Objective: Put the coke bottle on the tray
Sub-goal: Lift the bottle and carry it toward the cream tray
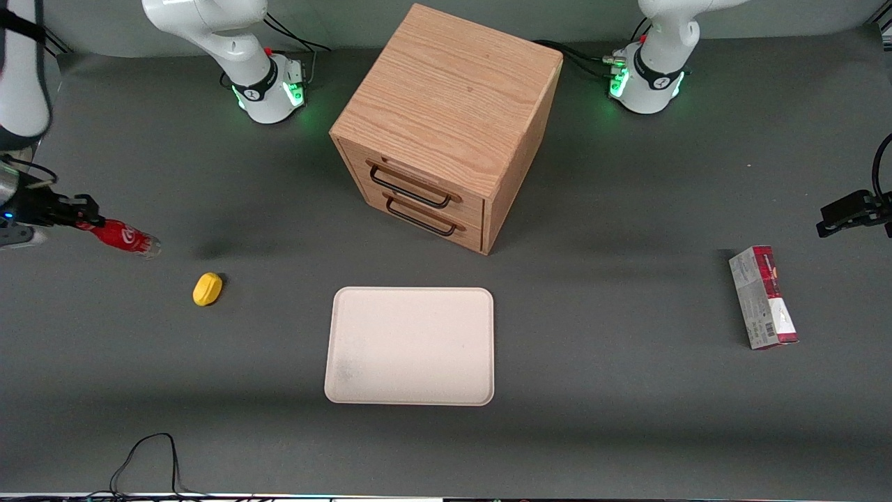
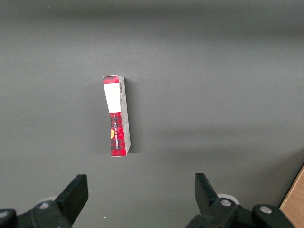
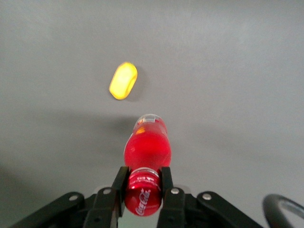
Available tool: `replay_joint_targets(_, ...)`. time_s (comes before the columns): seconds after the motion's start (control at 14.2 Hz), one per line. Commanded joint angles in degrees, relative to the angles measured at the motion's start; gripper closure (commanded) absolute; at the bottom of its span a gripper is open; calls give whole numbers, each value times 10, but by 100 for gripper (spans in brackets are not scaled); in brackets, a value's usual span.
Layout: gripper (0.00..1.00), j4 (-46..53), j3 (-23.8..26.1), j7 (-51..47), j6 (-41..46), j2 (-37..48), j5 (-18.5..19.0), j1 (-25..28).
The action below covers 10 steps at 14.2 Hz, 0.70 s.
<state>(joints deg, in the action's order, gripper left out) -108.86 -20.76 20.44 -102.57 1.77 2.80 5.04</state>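
Observation:
My right gripper [image 1: 82, 217] is at the working arm's end of the table, raised above the surface. It is shut on the cap end of the coke bottle [image 1: 124, 237], a slim red bottle with a white logo and a clear base. The bottle hangs tilted, base pointing away from the gripper. In the right wrist view the fingers [image 3: 119, 183] clamp the red cap, and the bottle [image 3: 147, 142] points toward the table. The cream-white tray [image 1: 411, 346] lies flat in front of the drawer cabinet, nearer the front camera, with nothing on it.
A yellow lemon-shaped object [image 1: 207, 288] lies on the table between the bottle and the tray; it also shows in the right wrist view [image 3: 123, 81]. A wooden two-drawer cabinet [image 1: 446, 122] stands mid-table. A red and grey carton [image 1: 762, 297] lies toward the parked arm's end.

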Motion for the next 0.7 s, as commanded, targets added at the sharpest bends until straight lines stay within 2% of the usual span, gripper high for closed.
replay_joint_targets(0.0,100,160,12,-28,113,-49,0,3)
replay_joint_targets(0.14,100,245,20,-28,170,-91,0,2)
replay_joint_targets(0.28,100,269,26,-39,182,-112,-9,2)
replay_joint_targets(0.49,100,313,76,-115,183,-163,-29,1)
replay_joint_targets(0.63,100,372,121,-184,183,-222,-59,1)
